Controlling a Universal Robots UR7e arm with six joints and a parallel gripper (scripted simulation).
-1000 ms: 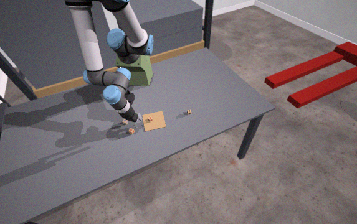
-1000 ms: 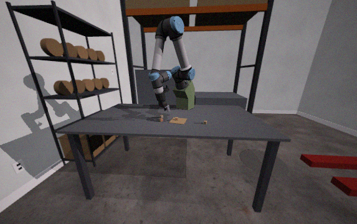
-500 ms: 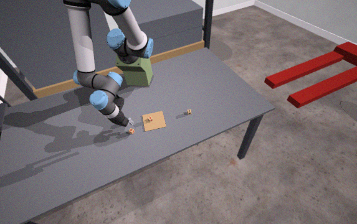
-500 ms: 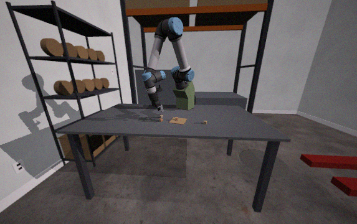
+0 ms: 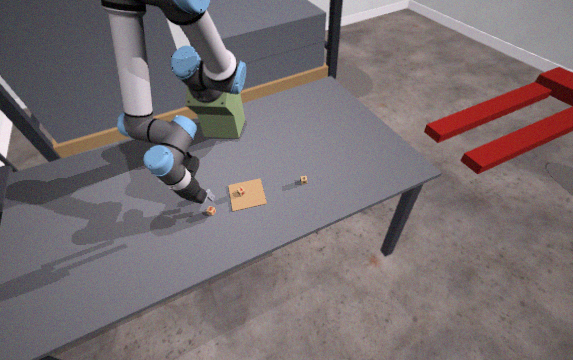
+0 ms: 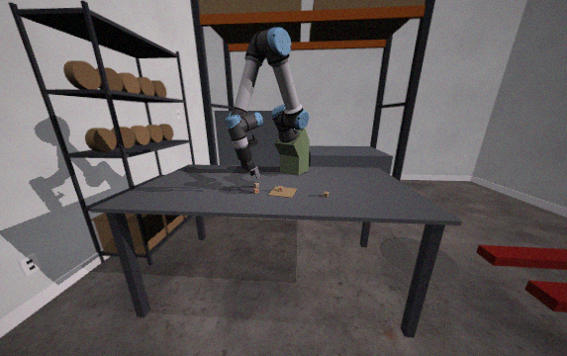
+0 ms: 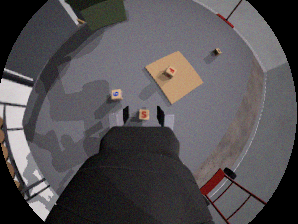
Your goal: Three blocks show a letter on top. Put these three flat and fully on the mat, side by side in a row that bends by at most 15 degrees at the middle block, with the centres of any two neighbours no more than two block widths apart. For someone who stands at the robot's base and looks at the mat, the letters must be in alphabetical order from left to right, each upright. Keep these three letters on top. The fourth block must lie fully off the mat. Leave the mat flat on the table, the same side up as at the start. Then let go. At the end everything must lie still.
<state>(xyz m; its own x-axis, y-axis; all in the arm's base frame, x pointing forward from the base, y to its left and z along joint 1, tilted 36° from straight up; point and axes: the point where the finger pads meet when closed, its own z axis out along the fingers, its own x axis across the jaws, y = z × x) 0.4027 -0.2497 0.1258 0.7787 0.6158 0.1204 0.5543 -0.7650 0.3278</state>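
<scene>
My gripper (image 5: 209, 195) (image 6: 255, 173) (image 7: 142, 111) is open and empty, above the table. In the wrist view the S block (image 7: 144, 114) (image 5: 210, 211) (image 6: 256, 191), with a red letter, shows between the fingertips, below them. A block with a blue mark (image 7: 116, 94) (image 6: 256, 185) lies to its left in the wrist view; the gripper hides it in the top view. A block with a red letter, unclear, (image 7: 171, 72) (image 5: 240, 191) (image 6: 279, 189) sits on the tan mat (image 7: 186, 86) (image 5: 254, 201) (image 6: 289, 193). Another block (image 7: 217, 51) (image 5: 304, 180) (image 6: 326, 194) lies off the mat; its top is unclear.
The grey table (image 5: 166, 260) (image 6: 362, 205) carries the mat and blocks. The green robot base (image 5: 222, 120) (image 6: 294, 155) stands at the back edge. A shelf rack (image 6: 115, 99) stands to the left, and red forks (image 5: 516, 135) stand on the floor beyond the table.
</scene>
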